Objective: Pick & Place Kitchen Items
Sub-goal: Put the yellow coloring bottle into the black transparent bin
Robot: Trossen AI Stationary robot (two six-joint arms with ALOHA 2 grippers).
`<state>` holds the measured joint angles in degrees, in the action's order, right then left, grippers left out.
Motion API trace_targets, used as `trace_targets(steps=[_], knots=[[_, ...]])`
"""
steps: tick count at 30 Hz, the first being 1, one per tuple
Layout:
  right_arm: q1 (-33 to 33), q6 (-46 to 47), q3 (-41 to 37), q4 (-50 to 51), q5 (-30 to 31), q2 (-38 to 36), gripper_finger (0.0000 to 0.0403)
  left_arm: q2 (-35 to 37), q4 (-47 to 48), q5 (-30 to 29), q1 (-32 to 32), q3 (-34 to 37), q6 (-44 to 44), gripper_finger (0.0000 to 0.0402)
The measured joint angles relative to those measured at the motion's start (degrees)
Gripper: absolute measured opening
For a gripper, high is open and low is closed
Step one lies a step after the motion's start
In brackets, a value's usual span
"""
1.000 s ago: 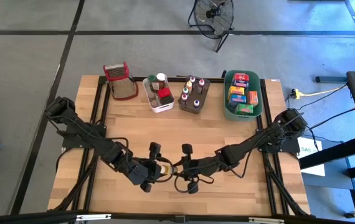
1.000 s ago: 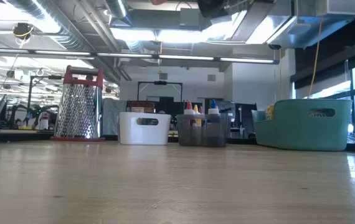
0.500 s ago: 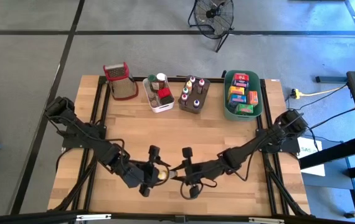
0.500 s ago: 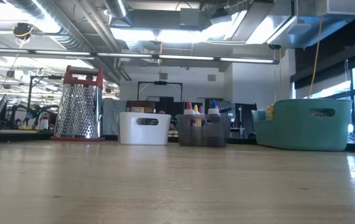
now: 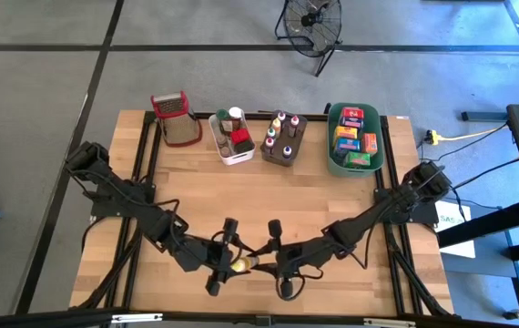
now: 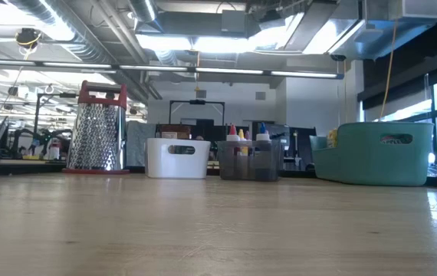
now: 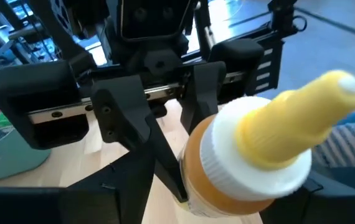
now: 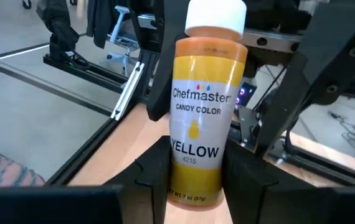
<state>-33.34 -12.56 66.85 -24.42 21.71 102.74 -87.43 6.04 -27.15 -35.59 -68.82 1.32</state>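
One yellow bottle point(image 8: 203, 118), three tubs point(image 5: 357, 167), one grater point(image 5: 175, 118), two hands point(image 5: 249, 262).

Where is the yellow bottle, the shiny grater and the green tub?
yellow bottle point(image 8: 202, 118): right wrist view, on its printed label.
grater point(image 6: 96, 134): low view, on its metal face below the red top.
green tub point(image 6: 372, 157): low view, on its front wall.
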Motion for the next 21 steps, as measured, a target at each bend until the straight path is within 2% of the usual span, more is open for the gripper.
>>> trace_targets(steps=[13,17,21], knots=[[-4.4,-16.3,0.0,-10.5,2.7,0.0,0.012,-0.9,-13.7,5.2,-1.5,0.0,8.0,0.0233],[-4.8,-18.2,0.0,-12.2,2.1,0.0,0.012,-0.9,-15.9,9.5,-1.3,0.0,9.4,0.0235],[-4.5,-18.3,0.0,-12.8,2.1,0.0,0.012,-1.2,-18.2,10.6,-0.7,0.0,9.9,0.0234]])
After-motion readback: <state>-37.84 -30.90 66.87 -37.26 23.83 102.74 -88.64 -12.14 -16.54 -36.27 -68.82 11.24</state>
